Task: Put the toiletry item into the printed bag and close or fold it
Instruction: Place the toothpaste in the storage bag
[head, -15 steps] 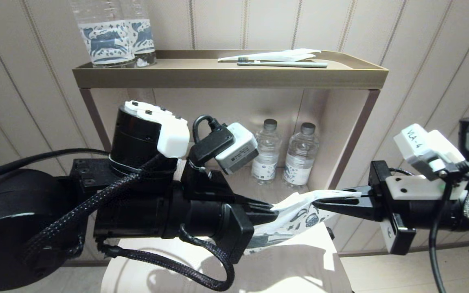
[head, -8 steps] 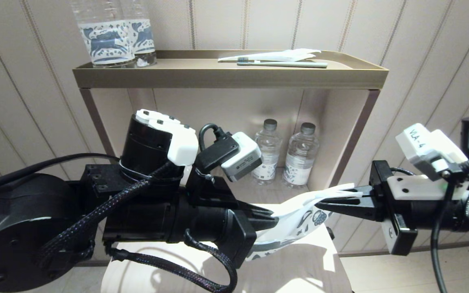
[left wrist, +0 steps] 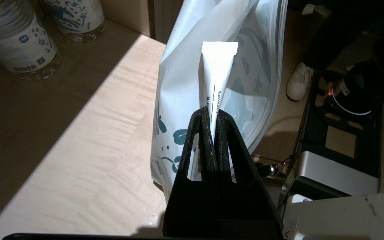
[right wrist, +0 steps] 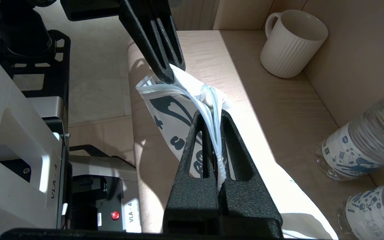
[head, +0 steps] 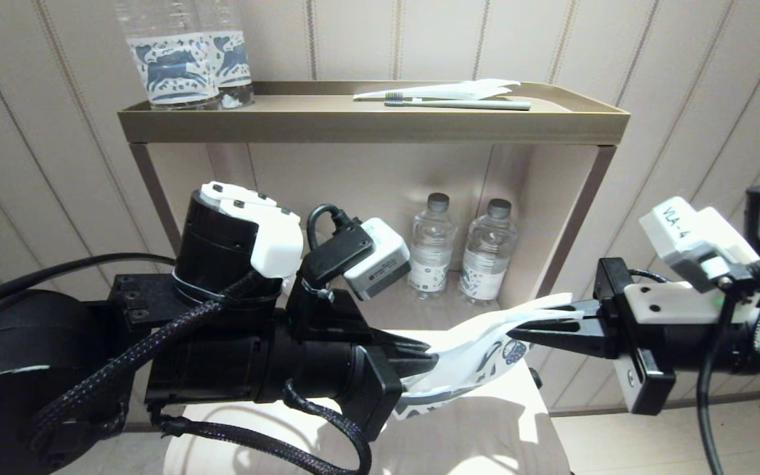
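From the head view, we are holding the printed bag [head: 479, 349] above the counter [head: 472, 435] between both arms, right pincer [head: 518, 328] clamped on its edge. In the left wrist view, our left pincer [left wrist: 213, 113] is pinching the toothpaste tube [left wrist: 217, 73] against the bag, so we should be aiming for the mouth. In the right wrist view, the rim [right wrist: 155, 87] is gaping slightly; we should be keeping it taut.

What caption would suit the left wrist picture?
Left claw pinches a white toothpaste tube against the opened printed bag.
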Robot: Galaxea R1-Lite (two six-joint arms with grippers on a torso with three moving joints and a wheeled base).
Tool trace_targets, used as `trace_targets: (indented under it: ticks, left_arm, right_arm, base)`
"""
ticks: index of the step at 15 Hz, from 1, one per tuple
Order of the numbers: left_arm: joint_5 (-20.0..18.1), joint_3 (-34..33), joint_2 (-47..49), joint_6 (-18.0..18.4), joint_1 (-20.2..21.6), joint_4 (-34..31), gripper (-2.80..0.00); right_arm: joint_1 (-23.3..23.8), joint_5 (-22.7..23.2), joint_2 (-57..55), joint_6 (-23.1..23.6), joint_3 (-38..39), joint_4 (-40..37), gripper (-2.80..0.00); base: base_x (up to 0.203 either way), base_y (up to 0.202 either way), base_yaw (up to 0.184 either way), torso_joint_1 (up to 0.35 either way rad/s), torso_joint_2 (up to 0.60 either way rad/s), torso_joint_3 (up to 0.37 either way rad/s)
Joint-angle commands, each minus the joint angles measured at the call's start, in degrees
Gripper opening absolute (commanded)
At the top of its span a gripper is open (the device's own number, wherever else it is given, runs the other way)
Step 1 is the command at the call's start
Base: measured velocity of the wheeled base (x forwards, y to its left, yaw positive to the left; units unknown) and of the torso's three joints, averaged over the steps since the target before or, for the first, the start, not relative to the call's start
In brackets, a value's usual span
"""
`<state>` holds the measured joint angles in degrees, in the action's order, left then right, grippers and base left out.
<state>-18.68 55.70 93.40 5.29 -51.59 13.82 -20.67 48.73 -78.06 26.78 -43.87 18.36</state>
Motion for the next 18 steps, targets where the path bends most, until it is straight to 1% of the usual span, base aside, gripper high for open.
trace_targets:
  ticks: [1,4,8,9,12,14,16,18]
  left_arm:
    - [-0.06,-0.25,-1.36,0.01,-0.02,0.04,-2.80]
    - [0.09,-0.93,-2.13,-0.12,-0.01,0.07,-2.80]
    - [0.31,0.55,-0.91,-0.10,-0.07,-0.20,-2.80]
    - [0.31,1.05,0.39,-0.11,-0.39,-0.28,-2.80]
    - [0.48,3.45,3.63,-0.04,-3.33,-0.43,-2.80]
    - [3.15,6.25,5.22,0.05,-4.76,-1.25,-2.80]
    - [3.73,6.96,5.04,0.07,-5.01,-2.82,-2.80]
    - [4.00,6.02,4.38,0.07,-5.01,-2.93,-2.80]
  right_arm:
    - [-0.33,0.27,0.06,0.20,0.03,0.10,-2.80]
    - [-0.33,0.23,-0.01,0.20,-0.05,0.10,-2.80]
    - [-0.33,0.23,-0.17,0.20,0.10,0.10,-2.80]
    - [-0.42,0.19,-0.25,0.20,0.19,0.10,-2.80]
    - [-0.68,0.14,-0.21,0.20,0.28,0.10,-2.80]
    - [-0.76,0.14,-0.25,0.20,0.37,0.10,-2.80]
    - [-0.68,0.14,-0.25,0.20,0.28,0.10,-2.80]
    - [-0.68,0.14,-0.43,0.20,0.37,0.10,-2.80]
  base:
    - [0.000,0.000,0.000,0.000,0.00,0.000]
    - [0.000,0.000,0.000,0.000,0.00,0.000]
    - [0.000,0.000,0.000,0.000,0.00,0.000]
    - [0.000,0.000,0.000,0.000,0.00,0.000]
    - [0.000,0.000,0.000,0.000,0.00,0.000]
    - [0.000,0.000,0.000,0.000,0.00,0.000]
    - [0.000,0.000,0.000,0.000,0.00,0.000]
    - [0.000,0.000,0.000,0.000,0.00,0.000]
